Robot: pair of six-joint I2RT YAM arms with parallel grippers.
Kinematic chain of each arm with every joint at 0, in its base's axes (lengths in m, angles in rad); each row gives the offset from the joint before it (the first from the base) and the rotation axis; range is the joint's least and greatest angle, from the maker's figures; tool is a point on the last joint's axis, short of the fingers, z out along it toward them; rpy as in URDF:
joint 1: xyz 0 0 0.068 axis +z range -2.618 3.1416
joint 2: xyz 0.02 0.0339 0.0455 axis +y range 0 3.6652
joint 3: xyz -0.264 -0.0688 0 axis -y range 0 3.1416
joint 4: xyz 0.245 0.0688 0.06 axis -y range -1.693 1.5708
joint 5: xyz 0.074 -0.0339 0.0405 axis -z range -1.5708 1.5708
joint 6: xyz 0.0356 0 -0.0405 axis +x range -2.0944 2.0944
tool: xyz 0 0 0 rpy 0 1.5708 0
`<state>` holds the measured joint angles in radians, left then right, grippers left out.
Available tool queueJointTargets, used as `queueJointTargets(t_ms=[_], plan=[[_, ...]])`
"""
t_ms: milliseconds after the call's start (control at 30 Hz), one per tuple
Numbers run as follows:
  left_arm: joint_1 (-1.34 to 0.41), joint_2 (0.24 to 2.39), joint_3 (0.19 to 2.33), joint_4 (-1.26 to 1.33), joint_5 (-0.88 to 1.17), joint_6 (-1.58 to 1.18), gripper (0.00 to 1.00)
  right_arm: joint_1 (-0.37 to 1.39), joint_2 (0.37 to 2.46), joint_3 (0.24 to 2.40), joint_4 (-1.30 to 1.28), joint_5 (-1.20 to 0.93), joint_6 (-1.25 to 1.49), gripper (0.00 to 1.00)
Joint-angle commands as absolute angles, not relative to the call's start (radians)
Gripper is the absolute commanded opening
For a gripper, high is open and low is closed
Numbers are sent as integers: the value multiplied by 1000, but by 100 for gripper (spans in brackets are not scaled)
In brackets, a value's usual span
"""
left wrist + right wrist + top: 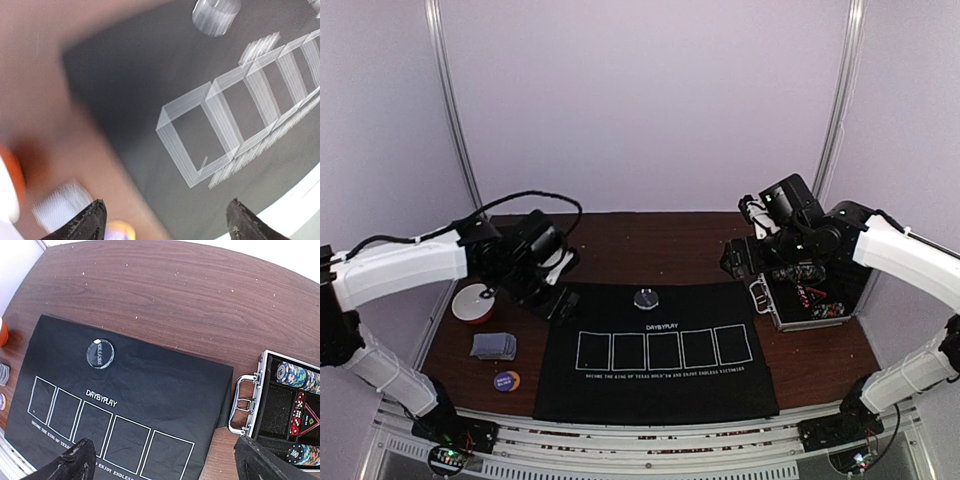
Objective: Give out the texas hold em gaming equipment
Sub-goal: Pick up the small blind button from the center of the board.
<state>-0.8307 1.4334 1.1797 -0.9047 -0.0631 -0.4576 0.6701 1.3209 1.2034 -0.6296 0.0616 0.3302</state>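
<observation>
A: So, what were the jaws doing?
B: Left gripper (167, 224) was spread wide and empty, over the mat's (660, 390) 10 o'clock corner. Right gripper (167, 461) was also wide, holding nothing.
A: Equipment?
B: Dealer disc (646, 297) sat at the mat's 12 o'clock edge. Card stack (494, 346) lay off the mat at 9 o'clock, purple-and-orange disc (506, 380) at 8, orange disc (475, 302) at 10. Chips (295, 375) were in the case (810, 300) at 3.

A clear round dealer disc (646, 297) lies flat near the far edge of the black mat (660, 385), above its 5 outlines. On the counter (650, 245) left of the mat lie 3 things: an orange-rimmed disc (475, 302), a face-down blue-grey card deck (494, 346) and a small purple disc (506, 380). Striped chip stacks (295, 375) lie on their sides in the open case (260, 372).
</observation>
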Motion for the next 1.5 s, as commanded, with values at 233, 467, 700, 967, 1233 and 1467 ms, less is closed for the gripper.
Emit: queueJointTargets(t_ms=[233,467,700,967,1233,1467], plan=[[-818,1101,751,-1088,-87,-871,90,683,1367,1219,-638,23,257,99],[-634,1144,634,-967,-67,-798,95,683,1371,1204,-644,24,245,99],[-563,1127,588,-905,11,-811,80,682,1373,1198,-648,30,239,99],[-563,1077,527,-851,29,-897,73,683,1379,1203,-652,31,240,99],[-564,1109,518,-833,36,-903,65,683,1378,1200,-658,36,236,99],[-566,1117,508,-831,37,-918,58,683,1376,1203,-659,40,229,99]])
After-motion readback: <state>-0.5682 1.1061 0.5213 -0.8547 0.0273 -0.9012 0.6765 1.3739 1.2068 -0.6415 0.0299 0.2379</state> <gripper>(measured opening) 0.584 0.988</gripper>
